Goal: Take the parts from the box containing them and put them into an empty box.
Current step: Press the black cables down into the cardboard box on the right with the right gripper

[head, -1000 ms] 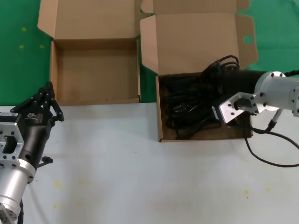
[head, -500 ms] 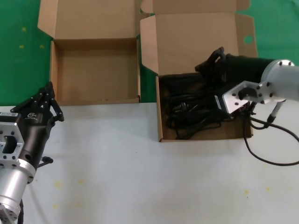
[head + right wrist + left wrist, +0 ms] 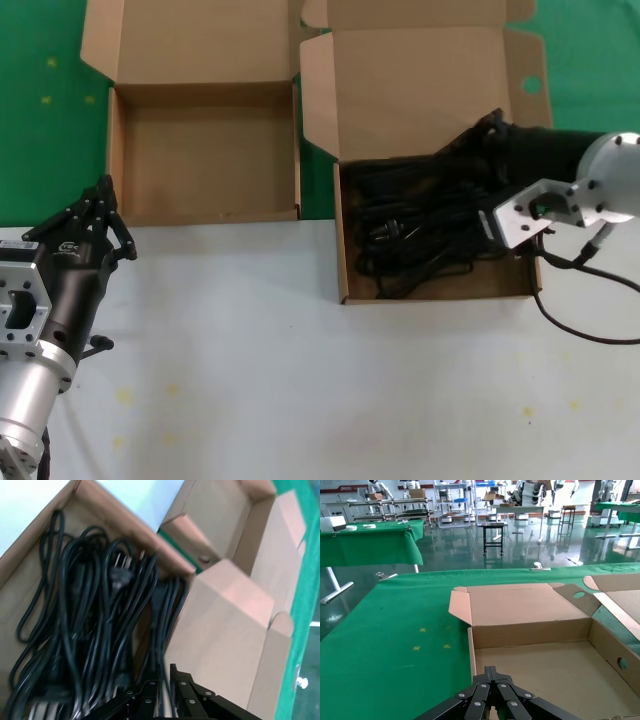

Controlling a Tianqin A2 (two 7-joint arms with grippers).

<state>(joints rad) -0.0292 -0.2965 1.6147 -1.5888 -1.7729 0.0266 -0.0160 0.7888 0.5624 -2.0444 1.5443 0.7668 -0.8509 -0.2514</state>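
The right tool [image 3: 487, 128] is sitting at the upper right of the head view, over the far corner of the holed-lid cardboard box [image 3: 345, 270], its fingers pinching a strand of the power cords [image 3: 420, 230] (the right wrist view shows the strand running up between the fingers [image 3: 150, 692]). The rest of the cords are lying in a loose black tangle across the floor of that box, filling the left and centre of the tray, with one plug's prongs showing near the middle [image 3: 117, 572]. The box's tall lid is standing open behind it, a round hole punched in its ear flap [image 3: 530, 85].

The other cardboard box [image 3: 205, 150] is sitting just beside it, at the upper left of the head view, its tray bare.

The left tool [image 3: 95, 215] is hanging at the lower left, fingers pressed together, over the edge of the white tabletop [image 3: 300, 390].
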